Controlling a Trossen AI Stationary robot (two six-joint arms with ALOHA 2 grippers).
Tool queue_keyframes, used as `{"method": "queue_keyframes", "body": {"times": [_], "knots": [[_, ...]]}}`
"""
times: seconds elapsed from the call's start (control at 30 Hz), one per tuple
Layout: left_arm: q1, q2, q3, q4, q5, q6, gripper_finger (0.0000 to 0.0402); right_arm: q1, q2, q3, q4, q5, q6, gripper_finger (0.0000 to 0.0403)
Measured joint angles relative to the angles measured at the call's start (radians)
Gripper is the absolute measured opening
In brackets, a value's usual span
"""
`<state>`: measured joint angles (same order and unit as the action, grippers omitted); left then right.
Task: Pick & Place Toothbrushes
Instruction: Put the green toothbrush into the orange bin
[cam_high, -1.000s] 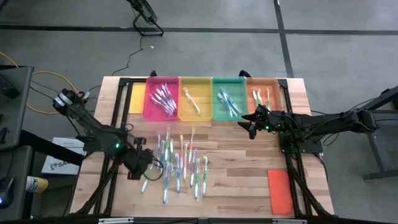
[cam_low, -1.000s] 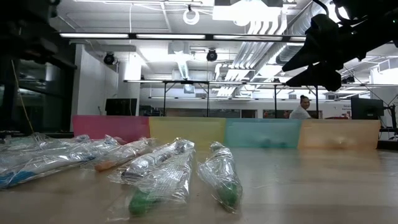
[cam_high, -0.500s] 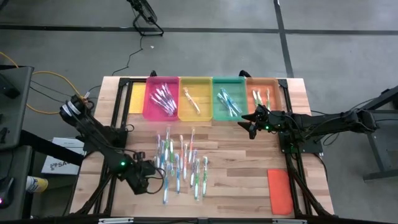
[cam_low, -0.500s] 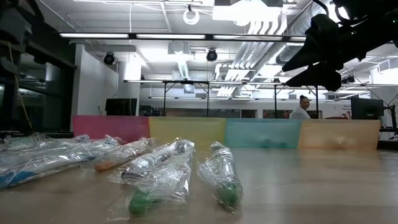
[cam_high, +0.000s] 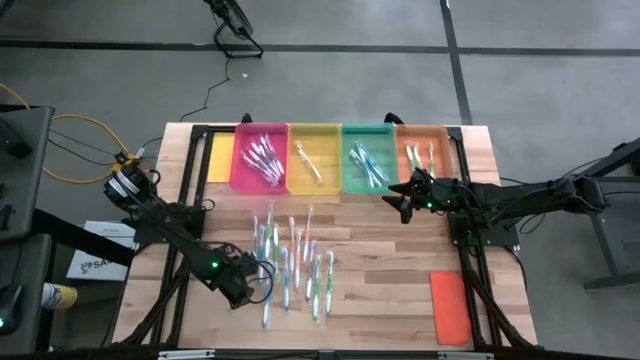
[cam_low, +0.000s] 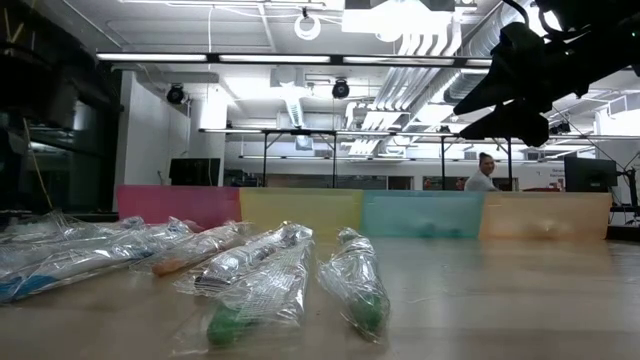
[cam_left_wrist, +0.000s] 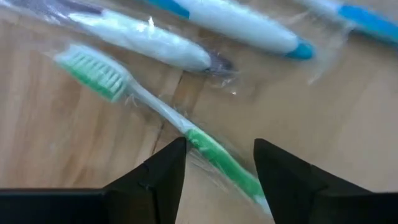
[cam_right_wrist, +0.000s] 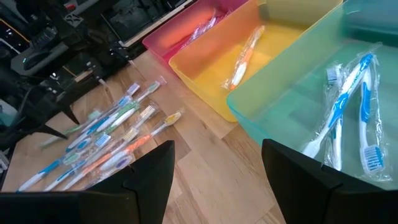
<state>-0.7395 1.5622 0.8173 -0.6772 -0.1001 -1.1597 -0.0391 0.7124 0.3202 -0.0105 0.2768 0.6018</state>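
Note:
Several wrapped toothbrushes (cam_high: 290, 262) lie loose on the wooden table's middle, and a few more lie in the coloured trays at the far edge. My left gripper (cam_high: 243, 288) stands open at the pile's near-left edge and points down. In the left wrist view its fingers (cam_left_wrist: 221, 168) stand on either side of the green handle of a green-and-white toothbrush (cam_left_wrist: 155, 106) that lies flat in its clear wrapper. I cannot tell whether they touch it. My right gripper (cam_high: 405, 200) hangs open above the table, in front of the green tray (cam_high: 368, 158), with nothing between its fingers.
Pink (cam_high: 260, 158), yellow (cam_high: 314, 158), green and orange (cam_high: 425, 155) trays stand in a row at the far edge. A flat orange lid (cam_high: 450, 305) lies at the near right. Bare wood lies between the pile and the lid.
My left gripper has gone toward the table's near edge, then right toward the toothbrush pile, sinking and turning about its own axis as it went. The toothbrushes have not moved.

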Motion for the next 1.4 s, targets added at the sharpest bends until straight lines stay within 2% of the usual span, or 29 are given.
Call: {"method": "queue_keyframes", "body": {"times": [0.17, 0.27, 0.37, 0.47, 0.53, 0.6, 0.73, 0.83, 1.03, 1.1, 1.2, 1.27, 1.4], "knots": [[0.000, 0.026, 0.002, -0.002, 0.010, -0.004, 0.0183, 0.000, 0.000, 0.000, 0.000, 0.000, 0.000, 0.0235], [0.000, 0.037, 0.002, -0.003, 0.011, -0.003, 0.0169, 0.000, 0.000, 0.000, 0.000, 0.000, 0.000, 0.0235], [0.000, 0.040, 0.002, -0.007, 0.012, 0.020, 0.0133, 0.000, 0.000, 0.000, 0.000, 0.000, 0.000, 0.0235], [0.000, 0.041, 0.002, -0.032, 0.015, 0.055, 0.0080, 0.000, 0.000, 0.000, 0.000, 0.000, 0.000, 0.0235], [0.000, 0.041, 0.002, -0.045, 0.016, 0.117, 0.0038, 0.000, 0.000, 0.000, 0.000, 0.000, 0.000, 0.0235], [0.000, 0.041, 0.002, -0.049, 0.014, 0.217, 0.0016, 0.000, 0.000, 0.000, 0.000, 0.000, 0.000, 0.0235], [0.000, 0.039, 0.002, -0.056, 0.023, 0.383, 0.0020, 0.000, 0.000, 0.000, 0.000, 0.000, 0.000, 0.0235], [0.001, 0.024, 0.010, -0.106, 0.037, 0.400, 0.0010, 0.000, 0.000, 0.000, 0.000, 0.000, 0.000, 0.0235], [0.000, -0.053, 0.106, -0.392, 0.068, 0.425, 0.0009, 0.000, 0.000, 0.000, 0.000, 0.000, 0.000, 0.0235], [0.001, -0.089, 0.139, -0.507, 0.028, 0.451, 0.0009, 0.000, 0.000, 0.000, 0.000, 0.000, 0.000, 0.0235], [0.015, -0.145, 0.207, -0.567, -0.081, 0.525, 0.0009, 0.000, 0.000, 0.000, 0.000, 0.000, 0.000, 0.0235], [0.040, -0.175, 0.233, -0.637, -0.165, 0.620, 0.0009, 0.000, 0.000, 0.000, 0.000, 0.001, 0.000, 0.0235], [0.124, -0.221, 0.273, -0.668, -0.327, 0.842, 0.0009, 0.000, 0.000, 0.000, 0.000, 0.000, 0.000, 0.0235]]}}
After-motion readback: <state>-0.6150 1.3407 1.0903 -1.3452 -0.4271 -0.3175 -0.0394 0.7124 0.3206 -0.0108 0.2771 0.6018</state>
